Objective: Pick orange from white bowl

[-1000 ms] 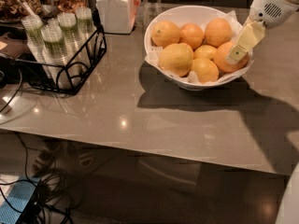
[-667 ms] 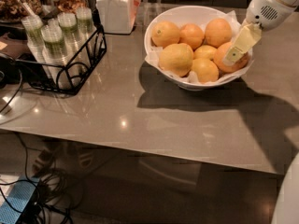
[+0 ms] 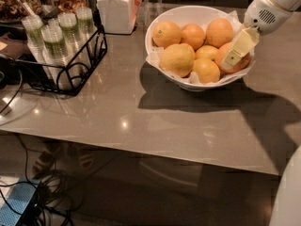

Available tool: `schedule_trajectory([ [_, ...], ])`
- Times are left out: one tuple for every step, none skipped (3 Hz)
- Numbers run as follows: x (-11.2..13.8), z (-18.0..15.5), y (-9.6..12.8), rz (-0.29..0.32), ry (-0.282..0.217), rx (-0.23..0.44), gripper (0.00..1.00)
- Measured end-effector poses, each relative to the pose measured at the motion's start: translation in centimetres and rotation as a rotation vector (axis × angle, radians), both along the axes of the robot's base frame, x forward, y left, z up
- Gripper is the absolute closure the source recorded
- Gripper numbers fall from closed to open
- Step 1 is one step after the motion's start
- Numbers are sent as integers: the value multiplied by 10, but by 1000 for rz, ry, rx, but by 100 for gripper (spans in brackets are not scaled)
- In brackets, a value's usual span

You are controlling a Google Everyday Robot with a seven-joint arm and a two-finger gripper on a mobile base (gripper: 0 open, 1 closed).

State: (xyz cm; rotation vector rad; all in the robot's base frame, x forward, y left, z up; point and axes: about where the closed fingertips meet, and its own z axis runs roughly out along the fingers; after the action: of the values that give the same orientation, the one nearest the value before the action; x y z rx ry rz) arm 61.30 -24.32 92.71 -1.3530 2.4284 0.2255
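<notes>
The white bowl (image 3: 188,14) stands on the grey table at the upper middle, lined with crinkled white paper and holding several round fruits. A deep-orange orange (image 3: 226,51) lies at the bowl's right edge, partly hidden by my gripper. Another orange fruit (image 3: 219,31) lies behind it. A big yellowish fruit (image 3: 177,59) lies at the front. My gripper (image 3: 233,55), pale yellow below a white wrist, reaches in from the upper right and sits right over the right-edge orange, inside the bowl's rim.
A white square lidded jar (image 3: 116,6) stands left of the bowl. A black wire rack (image 3: 70,69) with several lidded cups stands at the far left. Cables and a blue object (image 3: 14,211) lie on the floor below the table's front edge.
The gripper has shifted only slightly, a little lower and to the left over the right-edge orange. The fruits and bowl have not moved.
</notes>
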Motion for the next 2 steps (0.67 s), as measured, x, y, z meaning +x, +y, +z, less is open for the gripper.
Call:
schedule_trajectory([
  [1, -6, -1, -4, 18, 9, 21],
  [3, -11, 0, -2, 33, 15, 22],
])
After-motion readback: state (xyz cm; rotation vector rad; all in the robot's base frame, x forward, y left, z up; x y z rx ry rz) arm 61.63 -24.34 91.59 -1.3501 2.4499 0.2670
